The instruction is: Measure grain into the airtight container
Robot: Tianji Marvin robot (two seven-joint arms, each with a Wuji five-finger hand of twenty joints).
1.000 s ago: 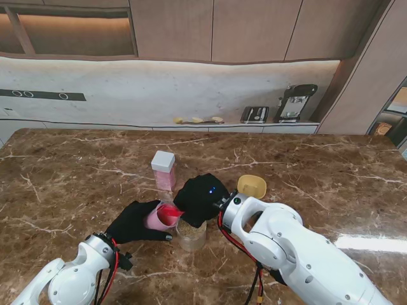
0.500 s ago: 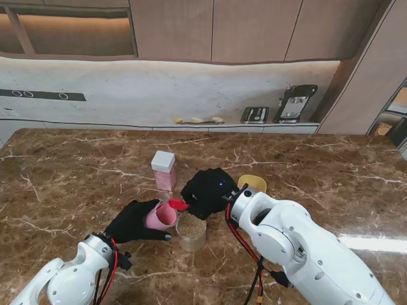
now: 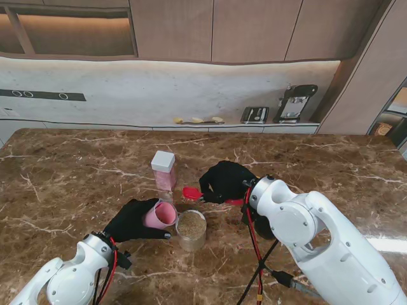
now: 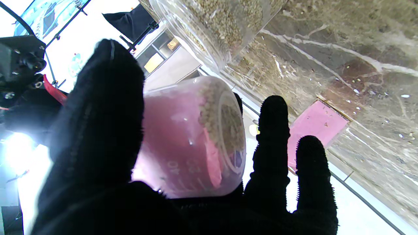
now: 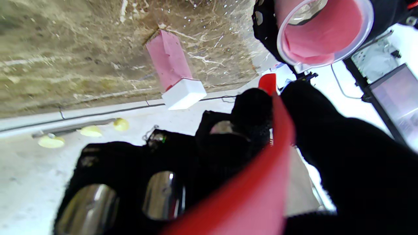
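Beside the grain-filled clear container (image 3: 191,227), the left hand (image 3: 131,221) grips the tipped pink measuring cup (image 3: 159,215) holding leftover grain, while the right hand (image 3: 226,181) pinches a red scoop (image 3: 192,192); sealing remains.

The pink measuring cup (image 4: 192,140) bears raised graduation numbers (only "40" reads fairly clearly).
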